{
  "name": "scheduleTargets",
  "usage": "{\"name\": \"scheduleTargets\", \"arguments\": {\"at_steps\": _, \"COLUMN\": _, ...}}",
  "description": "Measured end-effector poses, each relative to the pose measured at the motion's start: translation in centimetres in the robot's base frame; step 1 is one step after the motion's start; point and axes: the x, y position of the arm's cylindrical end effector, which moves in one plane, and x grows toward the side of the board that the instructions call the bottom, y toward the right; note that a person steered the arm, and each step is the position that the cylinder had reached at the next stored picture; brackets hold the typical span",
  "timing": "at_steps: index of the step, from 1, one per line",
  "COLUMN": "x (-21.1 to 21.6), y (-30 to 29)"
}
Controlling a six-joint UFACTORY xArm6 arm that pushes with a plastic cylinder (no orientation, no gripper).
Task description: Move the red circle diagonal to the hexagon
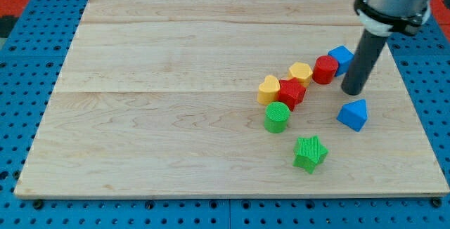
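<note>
The red circle (325, 69) lies at the view's right, touching a blue block (342, 57) on its upper right and close to the yellow hexagon (301, 72) on its left. My tip (352, 90) rests on the board just right of and below the red circle, a small gap apart, and above the blue triangle (353, 114). A red star-like block (292, 92) sits below the hexagon, with a yellow heart (268, 90) against its left.
A green cylinder (277, 117) stands below the red star-like block. A green star (310, 152) lies lower, toward the view's bottom. The wooden board (155, 102) sits on a blue pegboard; its right edge is near the blue blocks.
</note>
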Motion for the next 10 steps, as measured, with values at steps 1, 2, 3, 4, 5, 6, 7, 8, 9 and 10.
{"name": "scheduleTargets", "arguments": {"at_steps": 1, "x": -4.6, "y": -3.2}}
{"name": "scheduleTargets", "arguments": {"at_steps": 2, "x": -8.9, "y": -12.1}}
{"name": "scheduleTargets", "arguments": {"at_steps": 3, "x": -7.9, "y": -9.8}}
{"name": "scheduleTargets", "arguments": {"at_steps": 4, "x": -4.8, "y": -9.7}}
{"name": "scheduleTargets", "arguments": {"at_steps": 5, "x": -6.2, "y": -18.6}}
{"name": "scheduleTargets", "arguments": {"at_steps": 6, "x": -9.5, "y": -26.9}}
{"name": "scheduleTargets", "arguments": {"at_steps": 7, "x": -8.3, "y": -20.1}}
{"name": "scheduleTargets", "arguments": {"at_steps": 8, "x": -7.5, "y": -16.7}}
{"name": "scheduleTargets", "arguments": {"at_steps": 9, "x": -11.5, "y": -14.8}}
{"name": "scheduleTargets", "arguments": {"at_steps": 10, "x": -16.1, "y": -24.9}}
